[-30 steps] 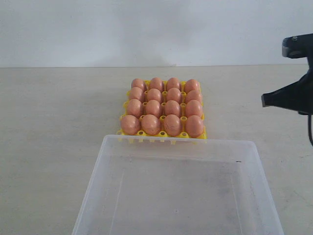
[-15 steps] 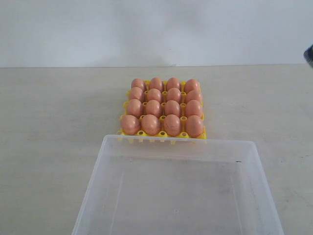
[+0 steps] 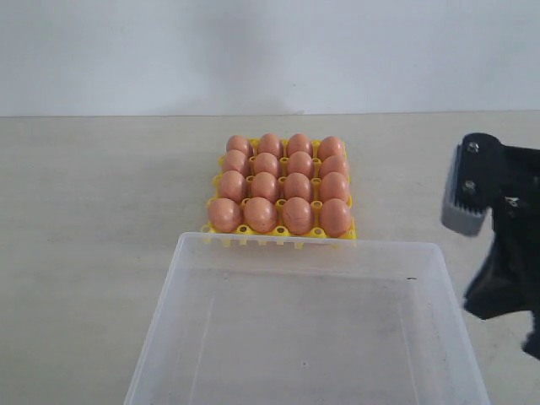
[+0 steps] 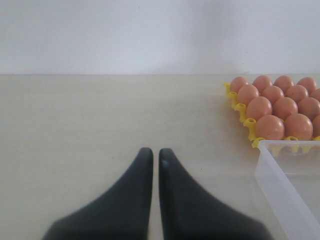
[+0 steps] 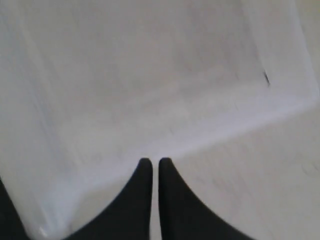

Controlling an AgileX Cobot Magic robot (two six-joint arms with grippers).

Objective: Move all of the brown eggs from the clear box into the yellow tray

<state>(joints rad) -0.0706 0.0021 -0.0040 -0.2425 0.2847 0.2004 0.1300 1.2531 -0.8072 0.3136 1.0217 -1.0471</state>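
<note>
- All sixteen eggs [image 3: 265, 186] fill the tray [image 3: 278, 230], just beyond the box [image 3: 304, 246].
- Box looks empty: task done, I judge.
- My left fingers [image 4: 140, 172] and right fingers [image 5: 142, 176]: closed, holding nothing.

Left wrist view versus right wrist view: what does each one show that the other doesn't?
Only the left wrist view shows the brown eggs sitting in the yellow tray, plus the pale wall behind. Only the right wrist view looks down into the clear box, with no egg in the part it shows. Both share the box, the table, and dark jaws closed together: the left gripper in one, the right gripper in the other.
</note>
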